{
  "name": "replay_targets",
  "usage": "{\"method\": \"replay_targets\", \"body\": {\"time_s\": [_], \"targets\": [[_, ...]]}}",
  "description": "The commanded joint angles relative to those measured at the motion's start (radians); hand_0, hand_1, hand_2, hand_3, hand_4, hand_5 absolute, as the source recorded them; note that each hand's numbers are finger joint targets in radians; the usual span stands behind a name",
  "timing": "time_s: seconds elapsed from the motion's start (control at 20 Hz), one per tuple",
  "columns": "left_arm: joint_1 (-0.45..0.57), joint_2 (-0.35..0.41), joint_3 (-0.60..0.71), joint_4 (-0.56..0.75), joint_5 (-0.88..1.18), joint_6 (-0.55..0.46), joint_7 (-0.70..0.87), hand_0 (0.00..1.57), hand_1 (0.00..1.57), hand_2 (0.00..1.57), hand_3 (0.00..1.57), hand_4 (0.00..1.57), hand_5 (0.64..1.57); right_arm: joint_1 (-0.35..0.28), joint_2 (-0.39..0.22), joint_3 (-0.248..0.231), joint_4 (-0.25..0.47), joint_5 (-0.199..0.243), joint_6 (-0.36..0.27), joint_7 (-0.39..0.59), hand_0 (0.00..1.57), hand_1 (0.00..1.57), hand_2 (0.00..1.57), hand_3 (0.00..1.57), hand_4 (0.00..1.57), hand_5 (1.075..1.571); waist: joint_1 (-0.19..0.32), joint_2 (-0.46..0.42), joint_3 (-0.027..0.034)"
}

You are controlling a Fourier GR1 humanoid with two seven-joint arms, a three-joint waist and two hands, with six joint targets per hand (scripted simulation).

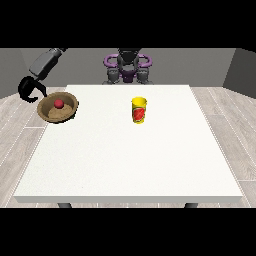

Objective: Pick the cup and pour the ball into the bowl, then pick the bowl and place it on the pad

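At table's left edge: you have the hand at the view's left [31,87], fingers curled, beside the bowl [58,108]; whether it grips the rim, you cannot tell
Bowl: holds the ball [59,104]; pouring looks done
Cup [140,110]: upright mid-table [130,165]
Next: carry the bowl to the pad; none visible

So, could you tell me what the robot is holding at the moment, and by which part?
The hand at the view's left appears to hold the brown bowl by its left rim, with the red ball inside.
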Motion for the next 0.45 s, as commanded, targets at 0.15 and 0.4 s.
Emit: {"method": "replay_targets", "body": {"time_s": [0.15, 0.4], "targets": [[-0.010, -0.105, -0.070, -0.192, 0.119, 0.056, 0.161, 0.00, 0.00, 0.00, 0.00, 0.98, 1.570, 0.004, -0.035, 0.008, 0.066, 0.020, -0.006, 0.042, 0.00, 0.00, 0.00, 0.00, 0.00, 1.471, 0.013, -0.119, 0.0041], [0.061, -0.174, -0.171, -0.085, -0.003, 0.098, 0.170, 0.00, 0.00, 0.00, 0.00, 0.98, 1.570, -0.112, 0.030, 0.066, -0.076, 0.023, 0.039, 0.122, 0.00, 0.00, 0.00, 0.00, 0.70, 1.219, -0.046, -0.392, -0.0048]]}}
